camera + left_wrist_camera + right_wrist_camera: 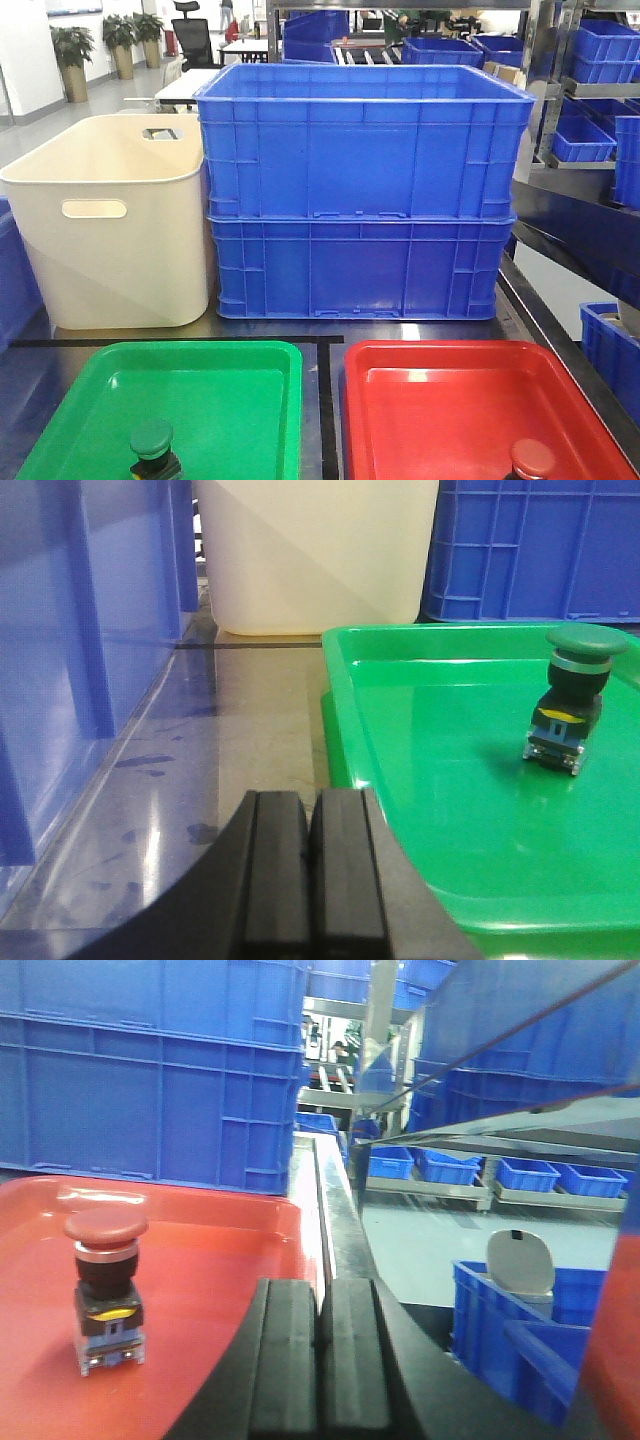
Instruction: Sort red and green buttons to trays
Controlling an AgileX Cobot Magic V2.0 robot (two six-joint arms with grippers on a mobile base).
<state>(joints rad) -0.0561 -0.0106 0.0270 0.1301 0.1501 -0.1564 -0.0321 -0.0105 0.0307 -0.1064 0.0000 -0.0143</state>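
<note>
From where I stand, two shallow glossy plastic trays with rounded corners lie side by side at the near edge of the dark worktop, the bright green tray (215,395) on the left and the bright red tray (450,400) on the right, separated by a narrow strip of table with a black tape line. In the green tray stands the small push button with a round green mushroom cap (152,447) on a dark body, upright near the tray's near edge; the left wrist view shows it (575,695) resting on the tray floor with a yellow band above its grey base. In the red tray stands the matching button with a round red cap (531,459), also upright and close to the near edge; the right wrist view shows it (105,1285) towards the right of that tray. The left gripper (310,880) hangs over the bare tabletop just beside the green tray's left rim, its two black fingers pressed together with nothing between them. The right gripper (322,1370) sits at the red tray's right rim, fingers likewise closed flat against each other and empty. Behind the trays rise two stacked deep blue plastic crates (360,190), and to their left a cream plastic tub with handle slots (110,220).
</note>
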